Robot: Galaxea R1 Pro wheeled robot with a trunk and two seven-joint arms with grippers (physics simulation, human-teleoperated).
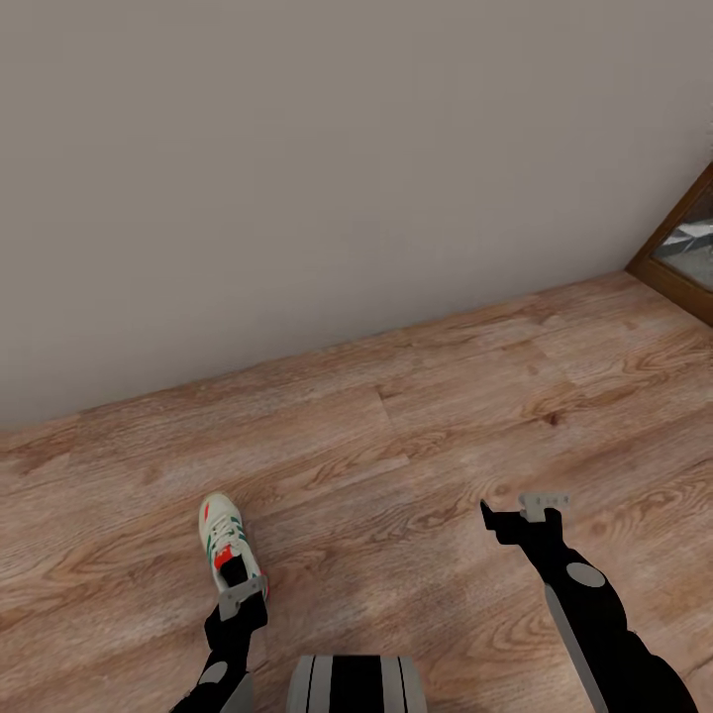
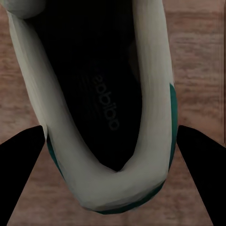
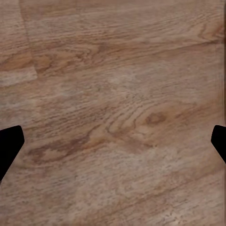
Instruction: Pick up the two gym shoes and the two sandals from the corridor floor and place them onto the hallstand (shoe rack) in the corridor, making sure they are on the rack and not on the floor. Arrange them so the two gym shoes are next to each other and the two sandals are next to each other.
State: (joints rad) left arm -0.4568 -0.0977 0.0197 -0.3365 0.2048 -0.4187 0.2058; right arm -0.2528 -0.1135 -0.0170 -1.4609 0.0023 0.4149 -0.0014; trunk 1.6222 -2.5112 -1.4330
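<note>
A: In the head view, where does the gym shoe (image 1: pixel 227 543) sit?

B: Above the corridor floor (image 1: pixel 416 436), near the plain wall (image 1: pixel 297 149). The left gripper (image 1: pixel 241 596) holds it by the heel, already lifted.

A: And the left wrist view?

B: The jaws are closed on both sides of the heel of the gym shoe (image 2: pixel 155 94), clamping it. Its cream collar is smooth and rounded, with teal sole edging.

A: The right wrist view?

B: The right gripper (image 3: pixel 113 146) hangs wide open over bare wood-grain planks, idle.

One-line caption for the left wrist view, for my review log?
Left gripper fingers straddle the heel of a cream gym shoe, above the wood floor.
</note>
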